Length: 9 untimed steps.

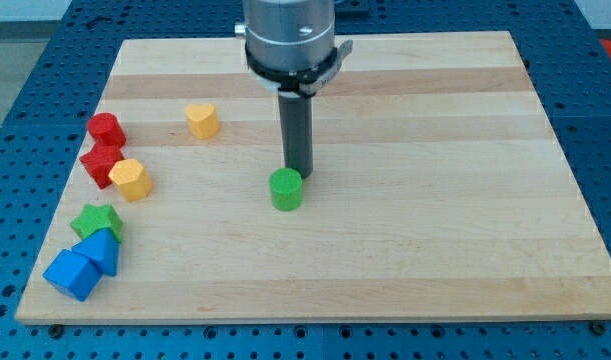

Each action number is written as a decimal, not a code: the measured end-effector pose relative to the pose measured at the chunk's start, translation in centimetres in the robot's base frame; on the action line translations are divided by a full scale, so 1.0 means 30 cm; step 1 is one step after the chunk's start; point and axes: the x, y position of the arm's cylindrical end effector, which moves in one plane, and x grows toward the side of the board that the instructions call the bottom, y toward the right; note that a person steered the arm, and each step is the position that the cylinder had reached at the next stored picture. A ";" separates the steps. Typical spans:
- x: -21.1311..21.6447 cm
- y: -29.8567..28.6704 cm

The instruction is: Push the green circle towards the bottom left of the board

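Camera view: rod tip [303, 177] beside the green circle [287, 189] at mid-board.
The bare rod holds nothing; its tip sits just at the circle's upper right edge, apparently touching. Other blocks cluster well apart along the wooden board's [435, 230] left side.

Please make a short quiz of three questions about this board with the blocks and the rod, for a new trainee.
1. True or false: my tip stands just behind the green circle, on its upper right side in the view.
2. Which block lies nearest the view's bottom left corner of the board? A) yellow heart B) blue block C) red block
3. Fill in: the green star lies at the view's ____ side of the board.

Key:
1. True; the tip is right at the circle's edge.
2. B
3. left
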 end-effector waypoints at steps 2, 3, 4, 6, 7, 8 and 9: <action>0.044 -0.187; 0.024 -0.015; 0.003 0.161; 0.129 0.056; 0.134 -0.104; 0.134 -0.231; 0.140 -0.326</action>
